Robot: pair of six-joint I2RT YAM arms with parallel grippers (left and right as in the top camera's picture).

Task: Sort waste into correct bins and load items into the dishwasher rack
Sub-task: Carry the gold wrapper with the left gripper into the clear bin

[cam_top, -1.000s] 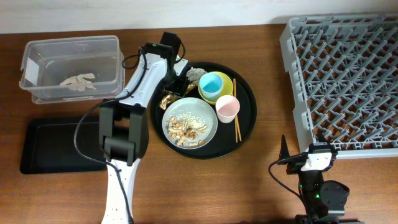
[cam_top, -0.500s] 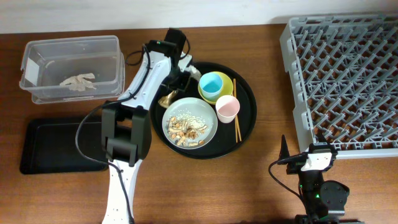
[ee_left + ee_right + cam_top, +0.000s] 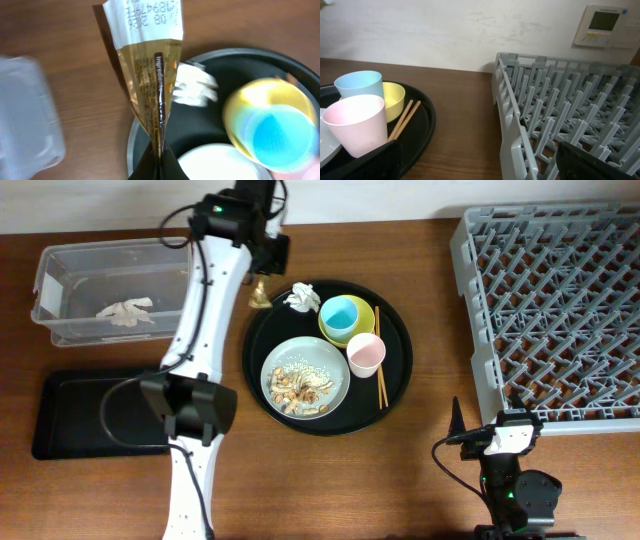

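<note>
Right hand (image 3: 477,150): one, at the table's near edge on your right, jaws wide apart, holding nothing.
Black shallow tray (image 3: 90,420): one, near-left part of the table; contents cannot be made out.
Round black tray (image 3: 395,395): one, mid-table. You have on it, near to far:
- grey-green plate (image 3: 338,385), one, with a scatter of beige food scraps (image 3: 298,388), too many and too small to count;
- chopsticks (image 3: 380,385), two, lying together just right of the plate;
- pink cup (image 3: 366,353), one, upright, beside the plate's far-right rim;
- blue cup (image 3: 343,313), one, standing inside the yellow bowl (image 3: 368,308), one;
- crumpled white paper (image 3: 303,297), one wad, at the tray's far-left rim.

Dishwasher rack (image 3: 560,310): one, far-right corner, nothing loaded.
Clear box (image 3: 60,265): one, far-left, with one paper scrap (image 3: 125,311) inside.
Left hand (image 3: 158,167): one, near the table's far edge, pinched tight on the gold-brown wrapper (image 3: 150,75), one. The wrapper is clear of the table, between the clear box and the round tray.
</note>
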